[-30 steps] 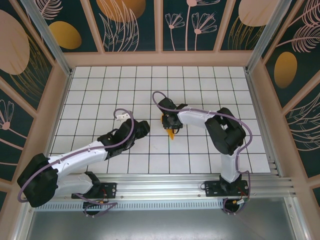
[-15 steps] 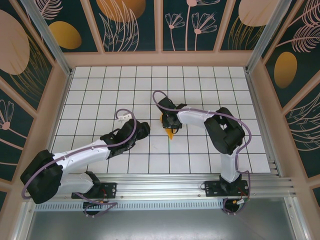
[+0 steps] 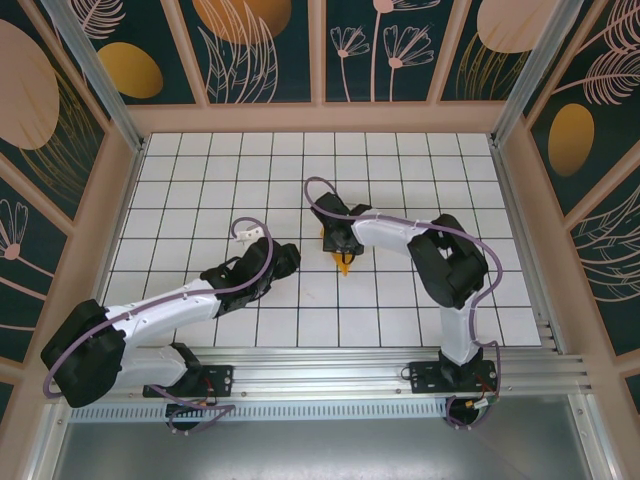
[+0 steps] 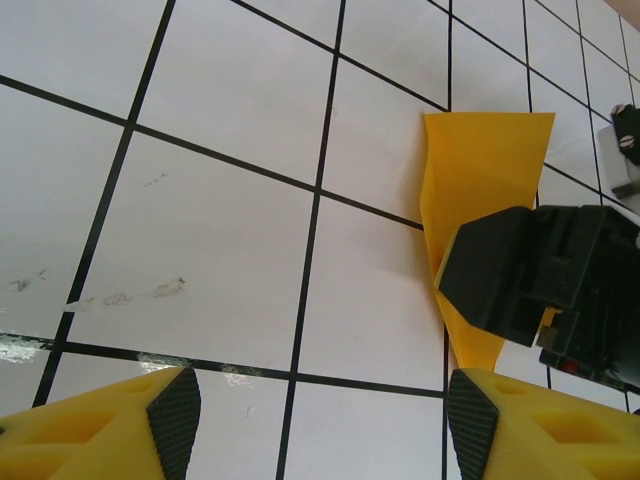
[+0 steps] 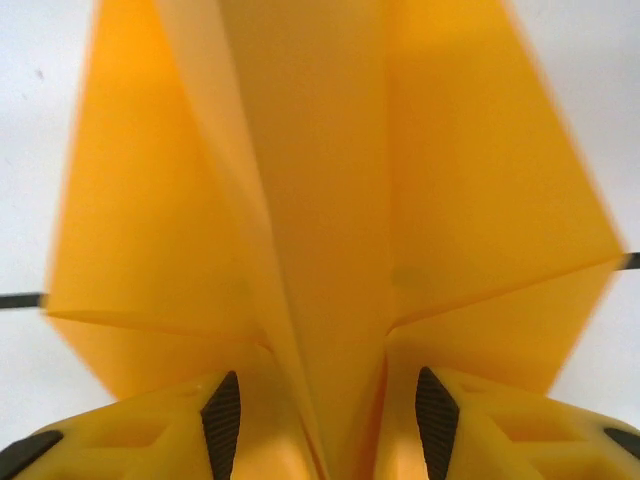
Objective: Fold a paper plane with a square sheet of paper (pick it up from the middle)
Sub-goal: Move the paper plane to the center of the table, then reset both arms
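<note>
The paper plane point(image 3: 345, 263) lies about the middle of the bench point(image 3: 200, 180), already folded to a slim dart. My right pincer point(image 3: 340, 243) sits right on top of it. Only the pointed tip shows on the near side of that pincer from above.

In my right wrist view the centre fold point(image 5: 320, 200) rises straight between my pads point(image 5: 222, 420), with a wing spreading off to each side. I judge I am set there on purpose: astride the middle crease, where the layers are thickest and a grip will not skew the wings. Whether those pads are actually squeezing the fold or only flanking it, I cannot tell. The yellow of the fingers runs into the yellow of the paper.

My left pincer point(image 3: 283, 258) hovers just to the left of the plane, apart from it and low over the tiles. It is released, its two pads point(image 4: 175, 410) spread wide with bare bench between them. From its wrist camera I see the wide tail of the plane lying flat and the black body of the right pincer covering the narrow part. I read this as a standby pose, close enough to steady or take the plane if needed.

To my eye the folding looks nearly finished, with letting go of the middle crease as the likely step in hand.
</note>
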